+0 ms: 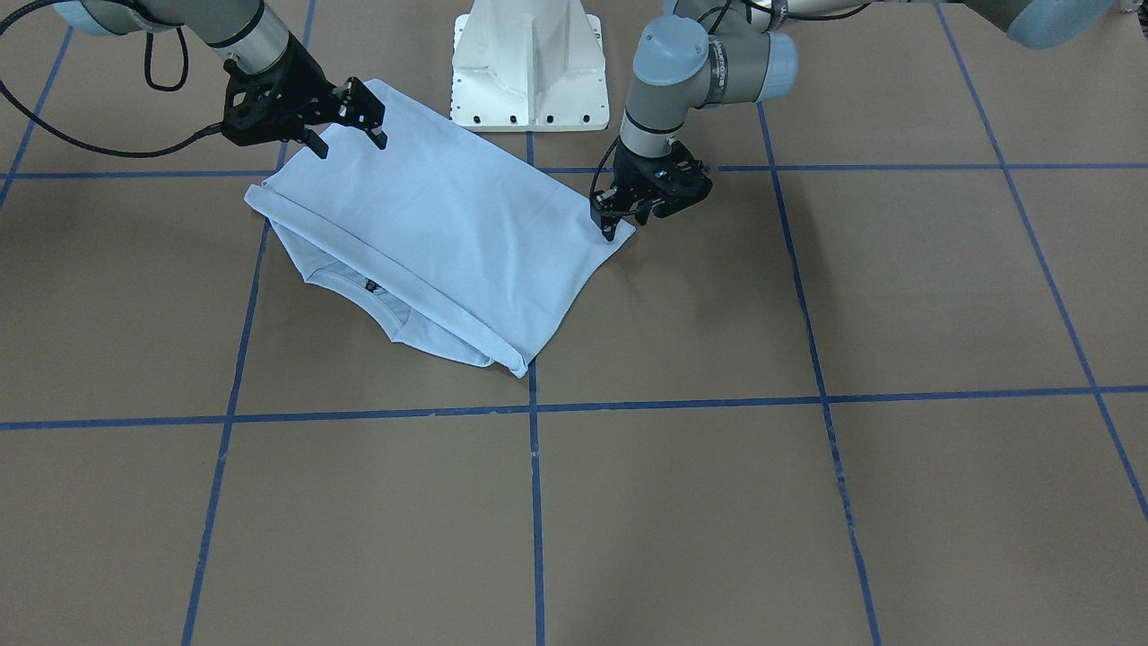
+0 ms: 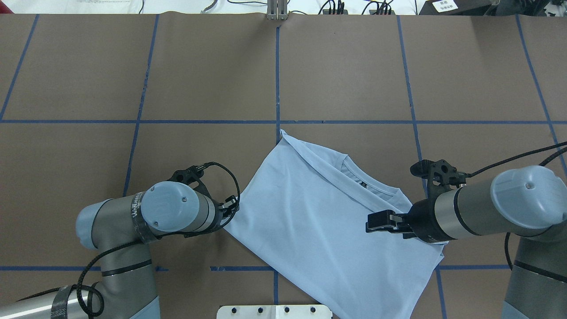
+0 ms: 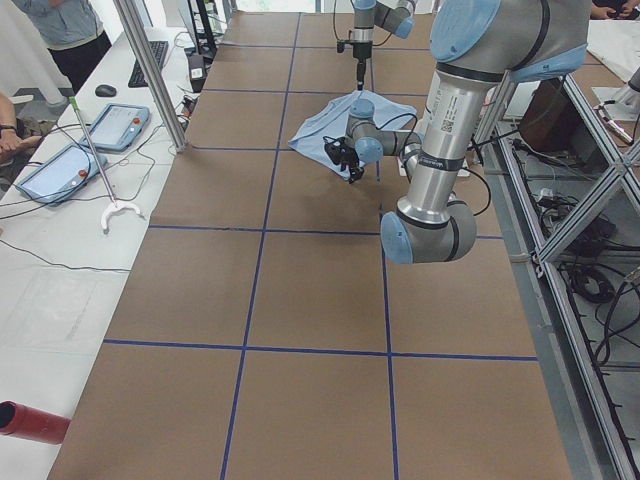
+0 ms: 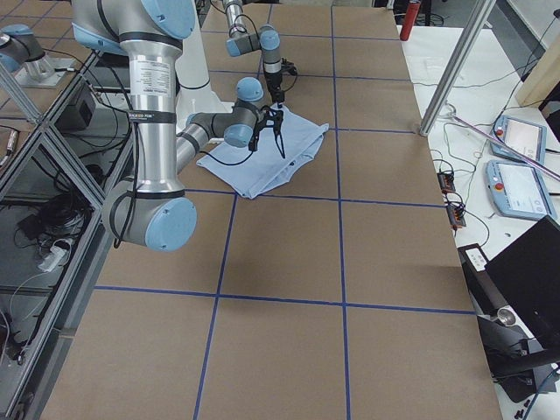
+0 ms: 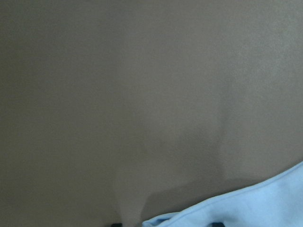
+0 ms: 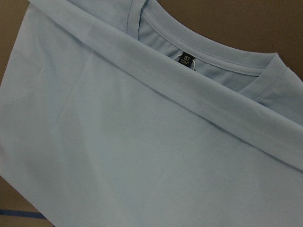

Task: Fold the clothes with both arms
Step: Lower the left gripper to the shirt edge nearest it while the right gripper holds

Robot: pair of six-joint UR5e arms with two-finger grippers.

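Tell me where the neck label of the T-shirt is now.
In the overhead view, the neck label lies inside the collar of the T-shirt, right of centre, just beyond the right gripper.

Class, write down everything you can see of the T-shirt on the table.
The T-shirt is light blue, thin and smooth, folded into a rough rectangle lying flat, askew on the brown table. Its stitched hem lies just below the ribbed collar and small dark neck label. Faint creases cross it; no print shows. The left gripper stands at one corner, contact unclear; the right gripper hangs open above the opposite end.
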